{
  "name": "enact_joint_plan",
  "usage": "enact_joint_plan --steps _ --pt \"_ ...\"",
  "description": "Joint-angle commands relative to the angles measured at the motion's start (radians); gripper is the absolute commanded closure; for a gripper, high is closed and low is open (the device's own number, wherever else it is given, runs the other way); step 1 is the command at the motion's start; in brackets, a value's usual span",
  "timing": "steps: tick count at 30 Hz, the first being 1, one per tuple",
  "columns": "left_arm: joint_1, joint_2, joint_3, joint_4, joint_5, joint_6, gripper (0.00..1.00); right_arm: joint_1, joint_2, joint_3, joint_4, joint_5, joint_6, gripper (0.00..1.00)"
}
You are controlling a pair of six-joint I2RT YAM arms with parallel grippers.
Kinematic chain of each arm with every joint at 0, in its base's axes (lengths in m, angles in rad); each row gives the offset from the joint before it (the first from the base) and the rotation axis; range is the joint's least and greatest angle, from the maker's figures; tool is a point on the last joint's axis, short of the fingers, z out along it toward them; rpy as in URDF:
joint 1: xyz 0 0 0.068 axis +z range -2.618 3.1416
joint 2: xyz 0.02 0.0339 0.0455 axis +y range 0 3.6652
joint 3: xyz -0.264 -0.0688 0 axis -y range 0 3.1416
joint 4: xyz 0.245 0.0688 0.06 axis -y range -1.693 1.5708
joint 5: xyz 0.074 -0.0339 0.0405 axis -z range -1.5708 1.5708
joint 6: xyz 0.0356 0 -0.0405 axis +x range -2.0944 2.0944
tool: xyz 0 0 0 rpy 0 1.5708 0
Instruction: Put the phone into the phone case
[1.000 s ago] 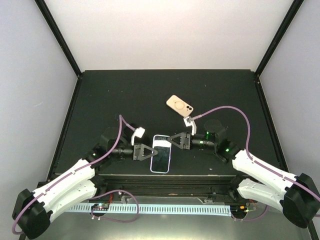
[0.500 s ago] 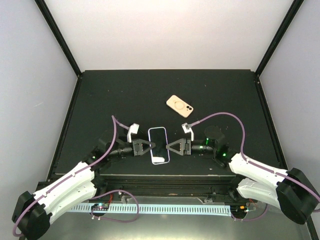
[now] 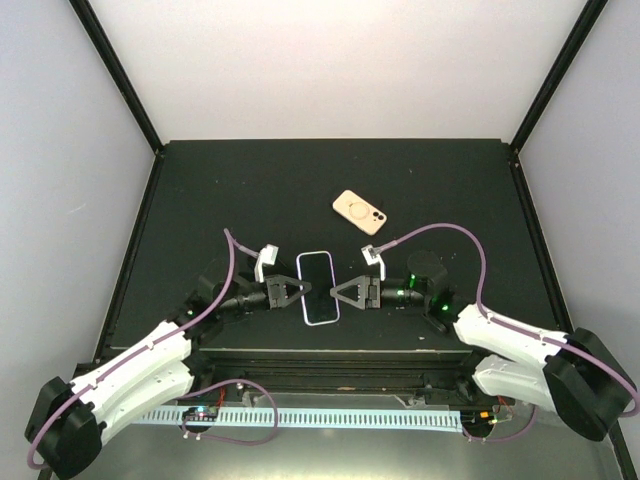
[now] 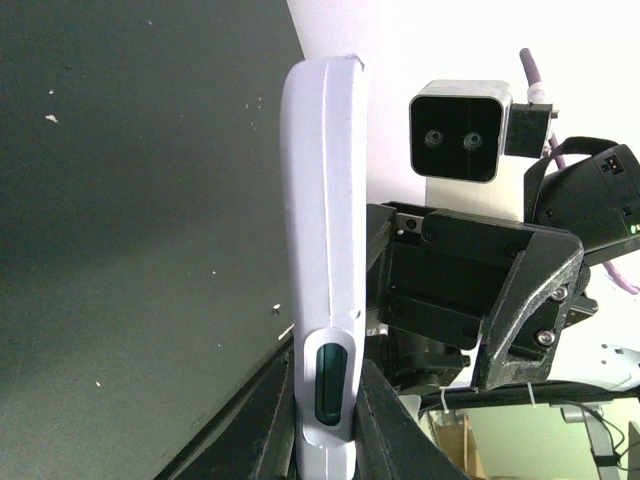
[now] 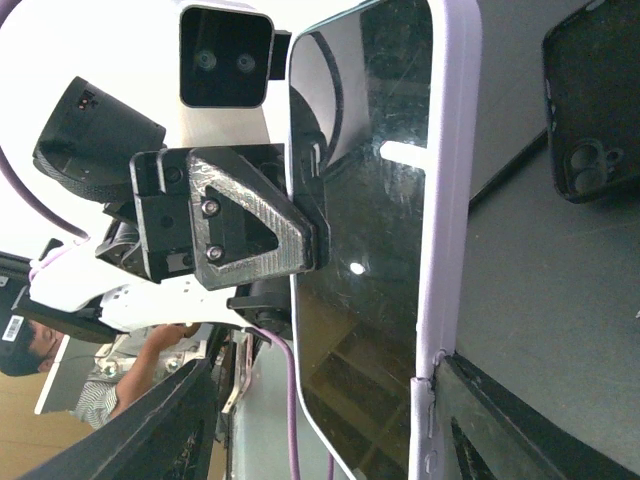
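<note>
Got the left gripper (image 3: 297, 291) pinched narrow on the phone's (image 3: 318, 288) 9 o'clock edge, held over the table's (image 3: 200, 190) 6 o'clock side. Seeing the right gripper (image 3: 338, 292) spread wide around the 3 o'clock edge, gripping nothing. Could easily tilt or slip from that one-sided pinch, or get knocked by a sloppy close. Note the case (image 3: 359, 211) at 1 o'clock, well apart, seemingly back-up: nothing to drop into.

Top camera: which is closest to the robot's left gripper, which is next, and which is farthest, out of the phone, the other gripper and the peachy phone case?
1. Phone: pinched by the left gripper, right at its fingertips.
2. Right gripper: just across the phone, at its opposite edge, jaws open.
3. Phone case: lying farther back and off to the right, well apart from both grippers.
</note>
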Motion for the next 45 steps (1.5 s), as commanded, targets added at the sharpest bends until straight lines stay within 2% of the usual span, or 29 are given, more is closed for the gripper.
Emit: enact_joint_plan --steps 1,6,9,18,23,27,31,35,36,39,45 --pt "0.001 -0.013 0.043 0.148 0.018 -0.017 0.99 0.005 0.033 -0.002 0.013 -0.027 -0.016 0.36" --pt "0.002 0.0 0.046 0.122 0.005 0.007 0.99 0.005 0.064 -0.018 0.066 -0.036 0.017 0.39" --pt "0.002 0.009 0.034 0.138 0.004 0.004 0.98 0.006 0.078 -0.036 0.139 -0.058 0.047 0.5" --pt "0.008 0.031 0.032 0.085 -0.052 0.072 0.98 0.004 0.076 -0.071 0.206 -0.047 0.115 0.84" --pt "0.008 0.026 0.04 0.031 -0.08 0.091 0.97 0.005 0.062 -0.065 0.163 -0.021 0.095 0.95" --pt "0.009 0.009 0.051 -0.037 -0.117 0.113 0.8 0.005 0.052 -0.057 0.117 -0.006 0.07 0.99" --pt "0.009 0.0 0.081 -0.14 -0.153 0.14 0.5 0.003 0.04 -0.042 0.057 0.009 0.03 0.99" --pt "0.009 -0.013 0.104 -0.247 -0.199 0.172 0.31 -0.003 0.02 0.002 -0.118 0.041 -0.065 0.99" --pt "0.009 -0.02 0.111 -0.277 -0.232 0.176 0.22 -0.009 0.013 0.007 -0.149 0.051 -0.084 0.99" --pt "0.01 -0.033 0.127 -0.389 -0.323 0.185 0.14 -0.037 0.0 0.014 -0.217 0.066 -0.131 0.99" --pt "0.014 -0.062 0.132 -0.527 -0.488 0.187 0.12 -0.129 0.022 0.069 -0.426 0.141 -0.294 0.99"
